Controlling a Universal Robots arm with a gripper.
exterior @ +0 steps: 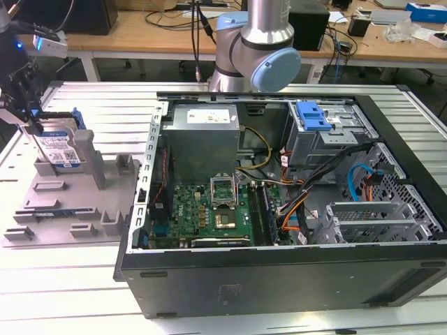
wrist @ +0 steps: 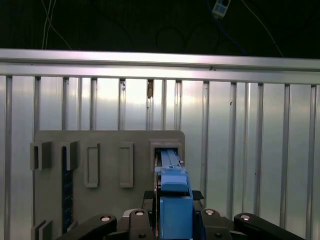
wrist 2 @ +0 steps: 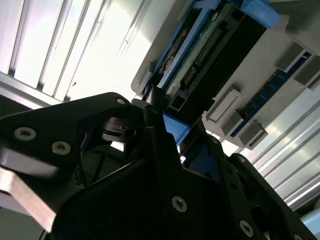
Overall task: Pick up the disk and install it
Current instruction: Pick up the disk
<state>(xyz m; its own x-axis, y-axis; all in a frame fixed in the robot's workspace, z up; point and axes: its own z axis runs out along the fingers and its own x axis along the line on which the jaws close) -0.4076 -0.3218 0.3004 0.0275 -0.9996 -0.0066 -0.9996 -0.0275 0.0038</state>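
Your gripper [exterior: 33,132] is letting go of the disk [exterior: 61,148], which stands on edge in the grey fixture [exterior: 70,209] at the exterior view's left. A grey post [exterior: 89,157] crowds the disk, and the open computer case [exterior: 279,279] sits just beside the fixture on the slatted surface [exterior: 63,293].

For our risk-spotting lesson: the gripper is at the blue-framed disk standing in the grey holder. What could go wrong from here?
The gripper is letting go of the narrow blue edge of the blue-framed silver metal disk, so it may tilt or slip. The disk stands upright in a slot of the grey plastic holder tray and could snag there when lifted.
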